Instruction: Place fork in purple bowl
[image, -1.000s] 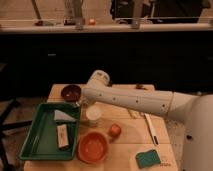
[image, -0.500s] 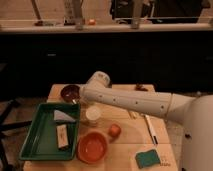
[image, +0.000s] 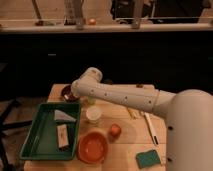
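The purple bowl (image: 66, 93) sits at the back left of the wooden table, partly covered by my arm. My white arm reaches in from the right, and its rounded wrist (image: 88, 80) is above the bowl. The gripper (image: 79, 96) hangs down at the bowl's right edge, mostly hidden behind the arm. The fork is hidden from view.
A green tray (image: 35, 145) at front left holds a white napkin (image: 64, 116) and a brown bar (image: 62, 136). A white cup (image: 93, 115), an orange bowl (image: 93, 148), a small orange fruit (image: 115, 130), a teal sponge (image: 149, 158) and a white-handled utensil (image: 151, 129) are on the table.
My arm has swung a little to the left, bringing the wrist and gripper closer over the purple bowl. Nothing else on the table has moved.
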